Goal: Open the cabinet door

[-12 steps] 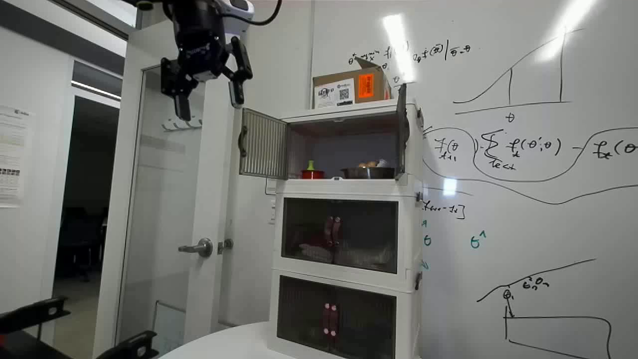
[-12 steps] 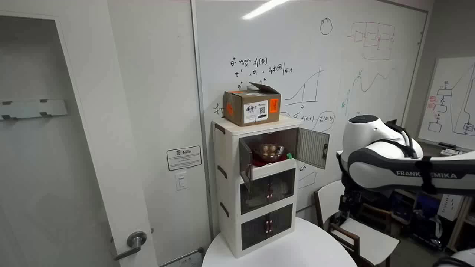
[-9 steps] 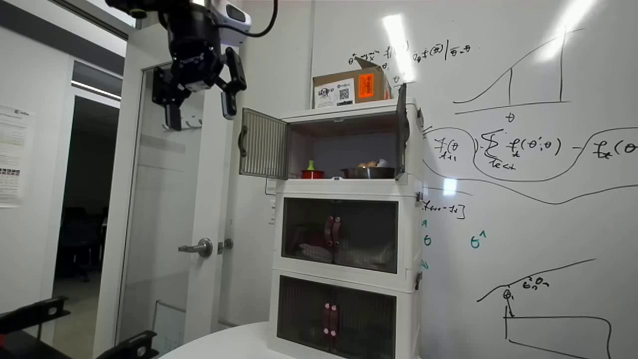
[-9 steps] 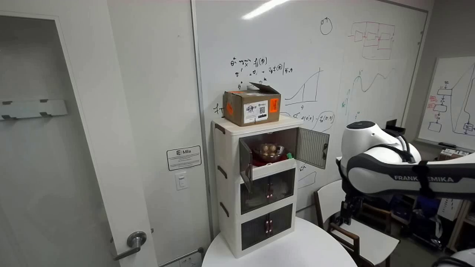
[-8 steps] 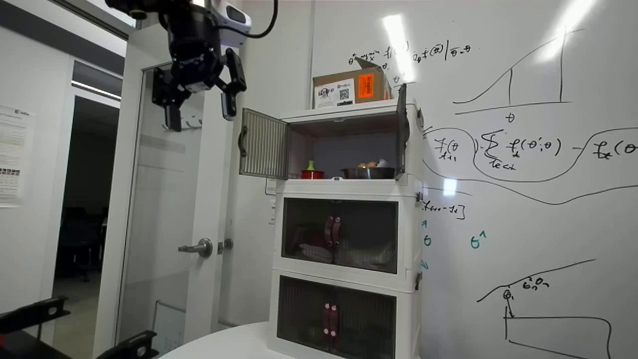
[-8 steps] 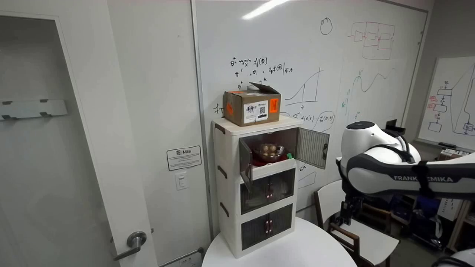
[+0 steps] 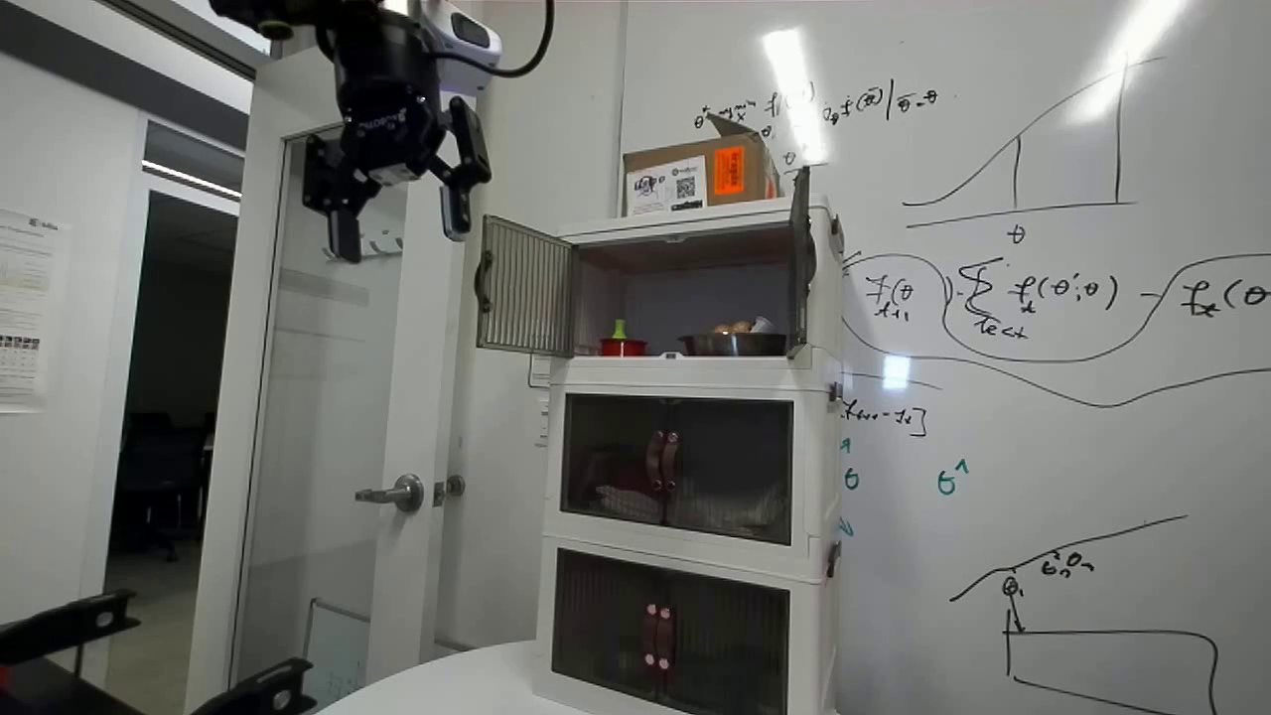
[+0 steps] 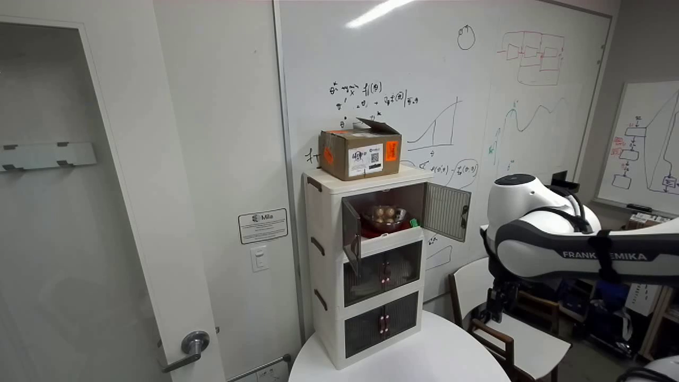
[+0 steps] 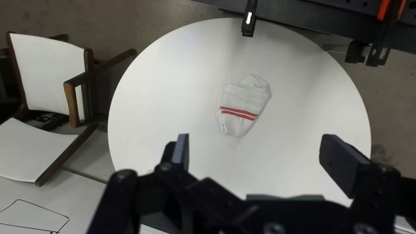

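Note:
The cabinet is a tall white three-tier unit on a round table; it also shows in an exterior view. Its middle tier has two tinted see-through panels, both shut, with dark red handles meeting at the centre; I cannot tell which one is the cabinet door. The middle tier also shows in an exterior view. My gripper is open and empty, in the air above the middle tier's height and apart from the cabinet. In the wrist view its fingers are wide apart over the table.
The top tier's two panels stand open outward. Inside are a bowl and a red pot. A cardboard box sits on top. A white sock lies on the round table. A chair stands beside it.
In an exterior view my gripper has moved down and slightly left since the earliest frame, staying open. Over the last half second it is nearly still. The cabinet's panels have not moved.

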`<state>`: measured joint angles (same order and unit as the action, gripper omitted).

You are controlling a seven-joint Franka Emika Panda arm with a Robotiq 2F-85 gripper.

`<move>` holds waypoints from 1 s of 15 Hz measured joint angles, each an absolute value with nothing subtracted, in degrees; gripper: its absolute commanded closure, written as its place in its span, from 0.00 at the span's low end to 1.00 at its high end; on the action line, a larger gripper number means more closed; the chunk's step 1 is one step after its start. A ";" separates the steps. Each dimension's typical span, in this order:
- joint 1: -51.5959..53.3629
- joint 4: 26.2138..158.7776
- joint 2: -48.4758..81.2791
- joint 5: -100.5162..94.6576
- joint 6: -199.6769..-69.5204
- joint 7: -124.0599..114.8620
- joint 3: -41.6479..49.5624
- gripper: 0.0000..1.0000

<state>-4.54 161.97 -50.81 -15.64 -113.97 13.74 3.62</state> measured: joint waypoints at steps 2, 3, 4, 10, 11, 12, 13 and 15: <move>-4.50 161.74 -50.76 -15.64 -113.92 13.74 3.62 0.00; -4.44 161.32 -50.66 -15.68 -113.81 13.73 3.62 0.00; -4.36 160.97 -50.53 -15.73 -113.80 13.73 3.58 0.00; -3.32 159.36 -48.69 -15.73 -114.16 13.57 2.32 0.00; -3.08 159.01 -48.15 -15.73 -114.35 13.56 2.08 0.00; -2.82 158.71 -47.52 -15.73 -114.64 13.49 1.82 0.00; -2.62 158.45 -46.85 -15.73 -115.01 13.40 1.50 0.00; -2.41 158.03 -45.37 -15.94 -116.13 12.88 0.62 0.00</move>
<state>-2.41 158.03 -45.37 -15.94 -116.13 12.88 0.62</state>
